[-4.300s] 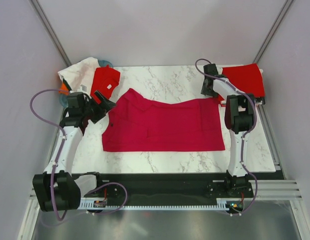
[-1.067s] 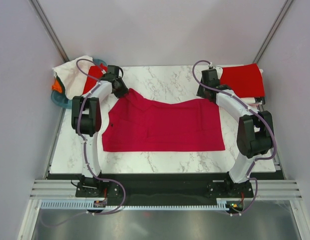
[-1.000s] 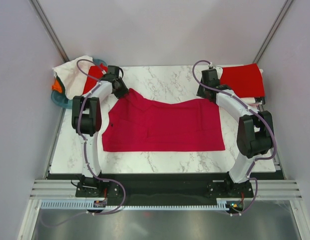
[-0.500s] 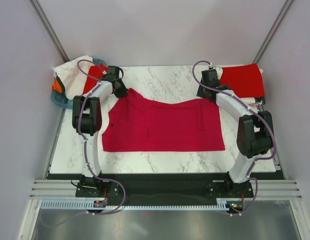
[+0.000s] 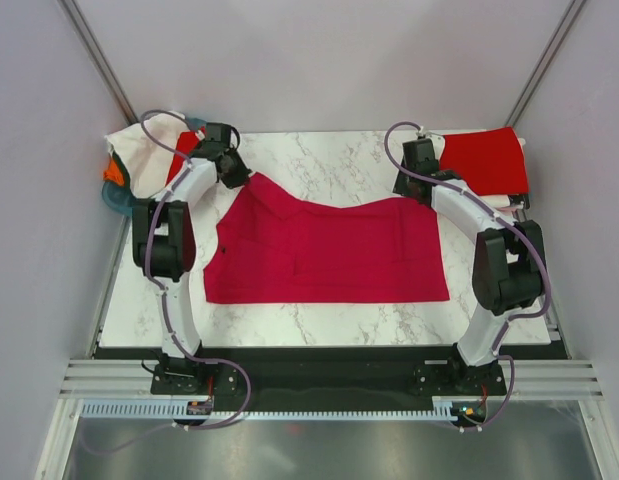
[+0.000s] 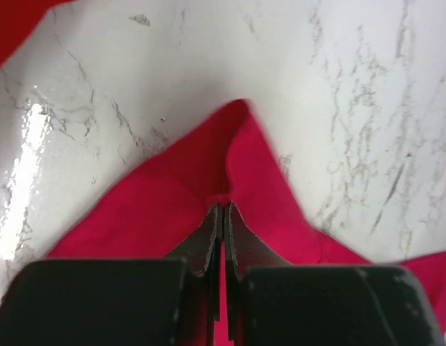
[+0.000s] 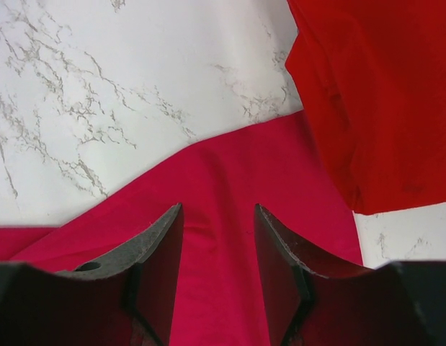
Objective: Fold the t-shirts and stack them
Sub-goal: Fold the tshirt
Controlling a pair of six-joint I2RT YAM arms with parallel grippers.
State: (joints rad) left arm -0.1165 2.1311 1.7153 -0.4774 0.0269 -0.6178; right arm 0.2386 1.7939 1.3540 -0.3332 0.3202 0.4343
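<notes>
Pinching a peaked fold of the crimson-magenta shirt (image 6: 165,216), the left gripper (image 6: 223,209) is pressing its two fingers (image 6: 208,238) together, and the cloth is rising to a point just past their tips. From above, this grip is sitting at the shirt's far left corner, where the fabric is drawn up into a narrow tip. The rest of the shirt is lying spread flat across the middle of the marble table (image 5: 329,160).

The right gripper (image 7: 217,216) is hanging over the shirt's far right corner with its fingers (image 7: 161,245) standing apart. Crimson cloth is showing in the gap between them and beneath both tips. Whether the tips are touching the cloth cannot be told.

A folded bright red shirt (image 5: 484,160) is lying just right of that corner, its edge overlapping the crimson shirt in the right wrist view.

Beyond the shirt's left corner, a white shirt (image 5: 139,150) and an orange shirt (image 5: 113,172) are lying heaped on a teal basket (image 5: 114,202) at the table's far left edge.
</notes>
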